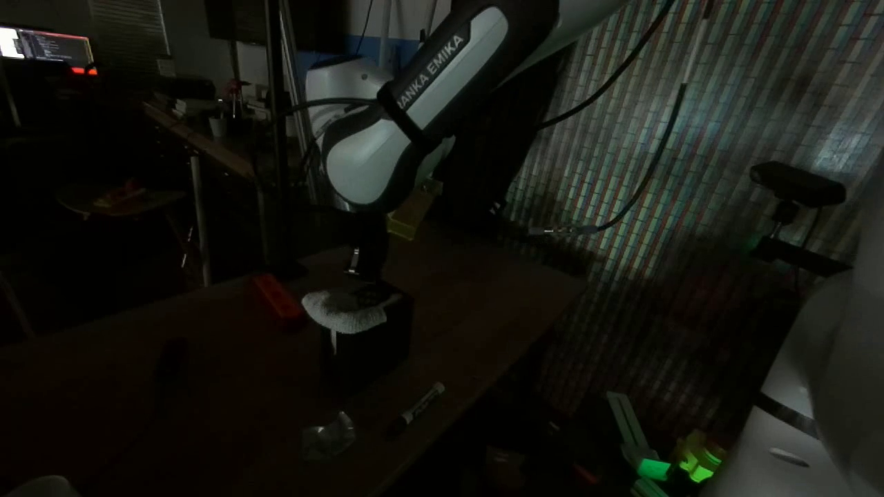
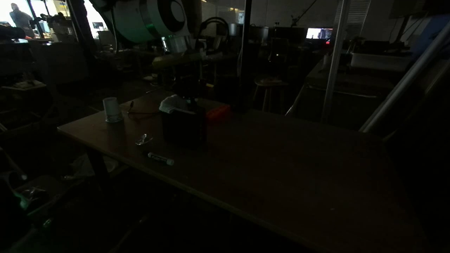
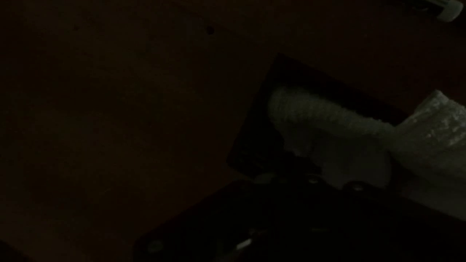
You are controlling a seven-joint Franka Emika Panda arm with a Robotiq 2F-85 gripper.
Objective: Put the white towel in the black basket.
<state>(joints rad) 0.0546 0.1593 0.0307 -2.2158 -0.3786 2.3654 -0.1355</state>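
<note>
Towel (image 1: 342,315) bunched at basket (image 1: 376,352) mouth, part draped over rim. My gripper (image 1: 368,279) at opening; too dark, can't tell if clenched or released. Risk: cloth could snag on me, lift out; overhang's weight could drag it off.

Marker (image 1: 420,406) near clear plastic (image 1: 329,436), pale upturned cup (image 2: 113,109), red object (image 1: 277,297) — all on brown table (image 2: 281,165)

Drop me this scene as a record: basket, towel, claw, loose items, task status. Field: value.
basket: black, upright on the table
towel: white, bunched in the basket's mouth, overhanging one side
claw: pointing down at the basket's mouth; grip too dark to tell
loose items: marker, clear wrapper, white cup, red object
task status: towel only partly in
</note>
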